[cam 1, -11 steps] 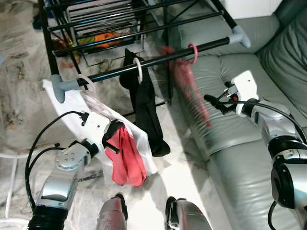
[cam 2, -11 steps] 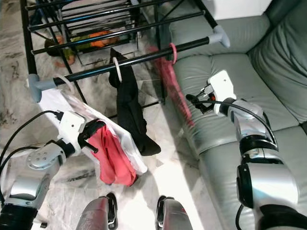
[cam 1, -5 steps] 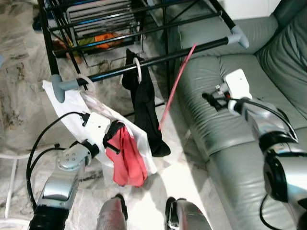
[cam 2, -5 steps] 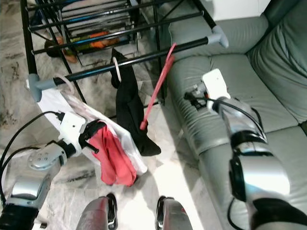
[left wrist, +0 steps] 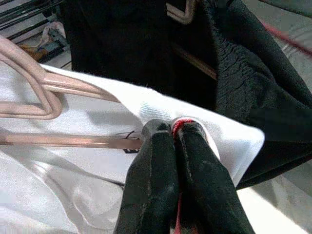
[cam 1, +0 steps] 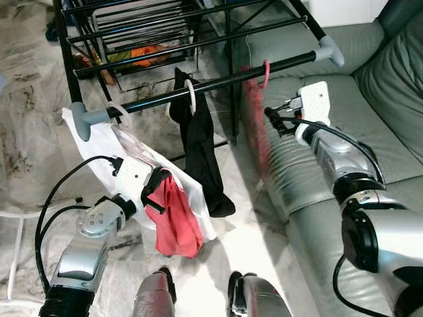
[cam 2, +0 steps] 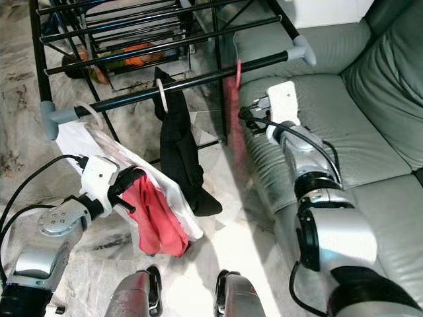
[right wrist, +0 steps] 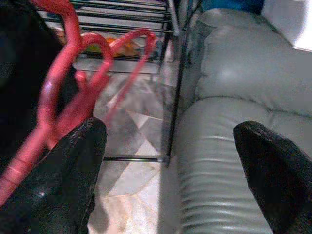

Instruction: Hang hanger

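Observation:
A red hanger [cam 1: 259, 112] hangs by its hook on the black rail [cam 1: 225, 82] of the drying rack, blurred as it swings. My right gripper [cam 1: 270, 117] is open just beside it, over the sofa's edge; in the right wrist view the red hanger [right wrist: 68, 92] lies off one finger [right wrist: 63, 180], not between the two. My left gripper [cam 1: 156, 190] is low at the front left, shut on a red cloth [cam 1: 176, 221] bunched with a white garment [left wrist: 87, 117]. A black garment [cam 1: 200, 148] hangs from a white hanger hook [cam 1: 191, 94] on the same rail.
The grey leather sofa [cam 1: 377, 92] takes up the right side. The black drying rack [cam 1: 132, 33] with more rails stands behind, over a marble floor [cam 1: 26, 132]. My feet [cam 1: 198, 297] are at the bottom. A pale hanger [left wrist: 44, 97] lies on the white garment.
The red hanger has swung from slanting left to hanging down from the rail. My right gripper has moved left and up, closer to the rack. The left arm is still.

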Tool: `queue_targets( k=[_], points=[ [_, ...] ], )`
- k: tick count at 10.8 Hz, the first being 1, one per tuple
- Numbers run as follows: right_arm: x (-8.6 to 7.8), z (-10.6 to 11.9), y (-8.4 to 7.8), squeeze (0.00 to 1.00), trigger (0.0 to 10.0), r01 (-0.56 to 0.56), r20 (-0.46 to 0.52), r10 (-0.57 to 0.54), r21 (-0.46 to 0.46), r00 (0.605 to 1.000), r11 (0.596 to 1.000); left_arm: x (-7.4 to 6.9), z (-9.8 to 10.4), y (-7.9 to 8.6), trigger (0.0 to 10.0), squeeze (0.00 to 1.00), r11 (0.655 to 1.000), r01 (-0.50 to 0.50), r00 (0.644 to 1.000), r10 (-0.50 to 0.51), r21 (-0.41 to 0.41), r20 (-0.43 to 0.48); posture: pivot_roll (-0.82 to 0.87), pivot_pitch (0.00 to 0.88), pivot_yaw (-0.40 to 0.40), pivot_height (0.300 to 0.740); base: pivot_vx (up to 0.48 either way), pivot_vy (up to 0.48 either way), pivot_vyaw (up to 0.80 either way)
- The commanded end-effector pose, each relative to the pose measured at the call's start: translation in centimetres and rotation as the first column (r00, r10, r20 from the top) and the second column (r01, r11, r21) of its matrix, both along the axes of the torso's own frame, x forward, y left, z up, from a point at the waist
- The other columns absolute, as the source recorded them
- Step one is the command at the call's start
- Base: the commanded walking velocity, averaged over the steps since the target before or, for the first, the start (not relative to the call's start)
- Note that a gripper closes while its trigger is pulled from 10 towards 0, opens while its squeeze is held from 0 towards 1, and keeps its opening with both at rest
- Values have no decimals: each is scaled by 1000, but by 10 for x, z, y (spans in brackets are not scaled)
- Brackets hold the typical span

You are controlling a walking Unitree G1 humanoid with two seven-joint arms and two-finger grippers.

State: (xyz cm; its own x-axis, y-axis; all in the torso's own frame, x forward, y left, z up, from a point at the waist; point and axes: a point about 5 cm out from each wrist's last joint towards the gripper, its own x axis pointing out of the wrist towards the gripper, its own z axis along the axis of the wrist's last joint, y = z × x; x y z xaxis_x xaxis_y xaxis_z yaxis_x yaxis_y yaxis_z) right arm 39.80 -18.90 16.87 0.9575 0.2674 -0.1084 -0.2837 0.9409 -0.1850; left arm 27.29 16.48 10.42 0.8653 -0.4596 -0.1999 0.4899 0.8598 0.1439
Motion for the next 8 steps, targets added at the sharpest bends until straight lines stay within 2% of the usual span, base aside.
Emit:
queue_targets(
  k=[1, 3, 4, 6, 8],
  points=[
    [-1, -1, -2, 0, 10000, -11, -5, 11, -12, 1000, 1000, -1, 0, 0, 10000, 0, 1000, 2, 1000, -2, 4, -3, 52, 209, -10, 740, 0, 0, 0],
    [-3, -8, -17, 0, 10000, 57, -56, -58, -23, 997, 998, 2, 1, -4, 10000, 0, 1000, 3, 1000, -3, 1, -3, 51, 207, -17, 740, 0, 0, 0],
    [-3, -6, -21, 0, 10000, 90, -32, -91, -40, 995, 995, 0, 1, -3, 10000, 0, 1000, 1, 1000, -1, 3, -3, 56, 207, -18, 740, 0, 0, 0],
    [0, 6, -18, 0, 10000, 83, 45, -80, -48, 996, 995, -1, -1, 2, 10000, 0, 1000, -11, 1000, 11, 16, -12, 58, 208, -18, 740, 0, 0, 0],
    [2, 18, -16, 0, 10000, 66, 81, -67, 21, 994, 998, 1, 0, -2, 10000, 0, 1000, -9, 1000, 10, 13, -8, 55, 201, -19, 740, 0, 0, 0]
  ],
)
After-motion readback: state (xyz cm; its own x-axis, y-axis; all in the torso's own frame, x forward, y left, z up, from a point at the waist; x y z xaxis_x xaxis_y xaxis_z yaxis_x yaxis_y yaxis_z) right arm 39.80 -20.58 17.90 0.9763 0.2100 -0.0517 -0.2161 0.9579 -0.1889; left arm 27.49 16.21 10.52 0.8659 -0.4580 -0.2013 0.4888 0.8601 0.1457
